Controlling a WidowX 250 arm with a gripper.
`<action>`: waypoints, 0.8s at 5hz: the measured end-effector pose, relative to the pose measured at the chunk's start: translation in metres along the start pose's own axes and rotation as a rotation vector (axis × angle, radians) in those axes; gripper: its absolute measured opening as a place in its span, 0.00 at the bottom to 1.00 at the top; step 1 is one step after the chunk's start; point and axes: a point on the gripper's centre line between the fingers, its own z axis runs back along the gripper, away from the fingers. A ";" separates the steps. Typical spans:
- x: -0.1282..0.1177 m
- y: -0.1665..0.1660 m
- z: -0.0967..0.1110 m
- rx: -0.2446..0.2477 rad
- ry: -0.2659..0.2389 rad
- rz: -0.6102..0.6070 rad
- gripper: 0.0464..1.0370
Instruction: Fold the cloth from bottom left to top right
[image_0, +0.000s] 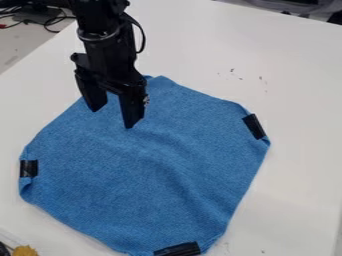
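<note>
Can see the blue cloth (150, 175) spread out on the table (294, 95), between its left and right edges, with no bottom-left-to-top-right fold made. Must judge the whole job as left to do — lifting, carrying across, laying down. Can see the gripper (113, 117) over the cloth's far-left part — released, grasping nothing.

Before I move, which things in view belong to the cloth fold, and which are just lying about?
For the job:
blue cloth, with black strips at its edges
gripper, open over the cloth
white table underneath

Lying about:
yellow item, lower left
dark cables, upper left
</note>
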 end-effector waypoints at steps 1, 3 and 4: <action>-0.004 -0.001 -0.007 -0.007 0.022 0.007 0.96; -0.048 0.030 -0.014 0.066 -0.060 0.147 0.96; -0.069 0.050 -0.025 0.108 -0.071 0.207 0.96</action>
